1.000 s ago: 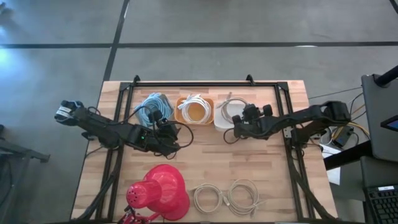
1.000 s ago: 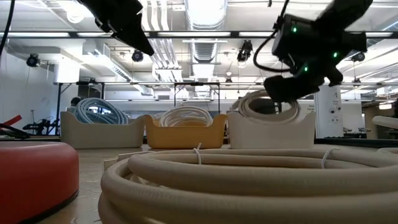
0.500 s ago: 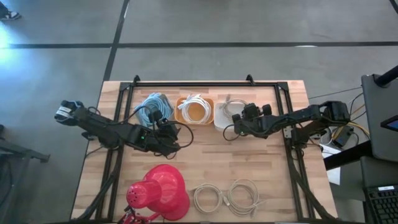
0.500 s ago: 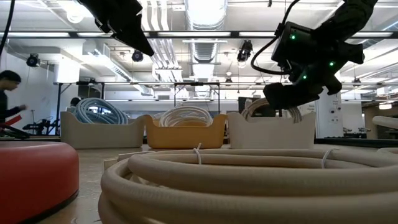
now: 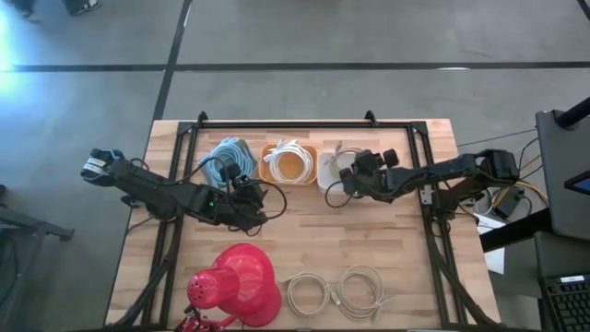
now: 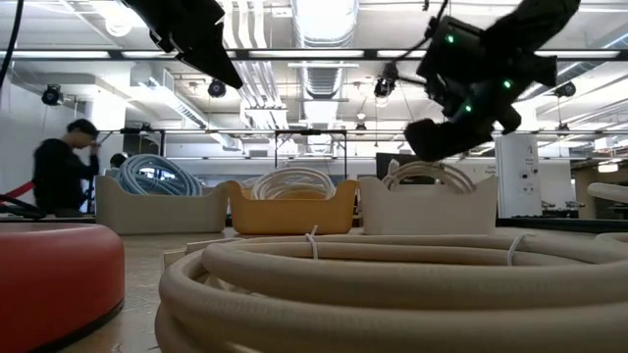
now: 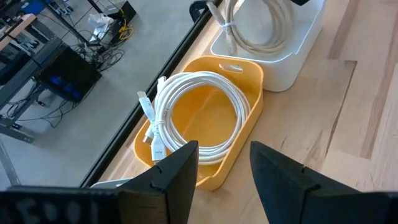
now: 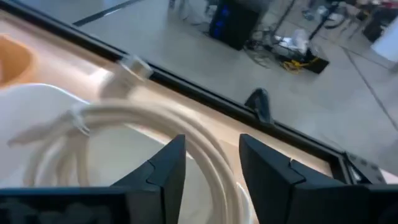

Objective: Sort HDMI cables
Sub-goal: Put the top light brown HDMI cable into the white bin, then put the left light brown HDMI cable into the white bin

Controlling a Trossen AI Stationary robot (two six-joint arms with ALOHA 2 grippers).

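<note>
Three bins stand along the far edge. A grey one (image 5: 228, 159) holds light blue cables. An orange one (image 7: 249, 102) holds a white coil (image 7: 198, 113). A white one (image 6: 427, 206) holds a beige coil (image 6: 429, 174), which lies in it and rises a little over its rim. My right gripper (image 6: 432, 142) hovers open just above that coil (image 8: 118, 124), apart from it. My left gripper (image 7: 224, 168) hangs open on the near side of the orange bin, touching nothing. Two more beige coils (image 5: 310, 295) (image 5: 360, 288) lie flat near the front edge.
A red cone-shaped lamp (image 5: 238, 284) lies at the near left beside the loose coils. A black frame rail (image 5: 304, 123) runs along the table's far edge behind the bins. A person (image 6: 64, 176) stands in the room beyond the table.
My right gripper has lowered the beige coil into the white bin, opened and let it go. It has then moved a little. The coil, held above the rim a second ago, now lies in the bin.
</note>
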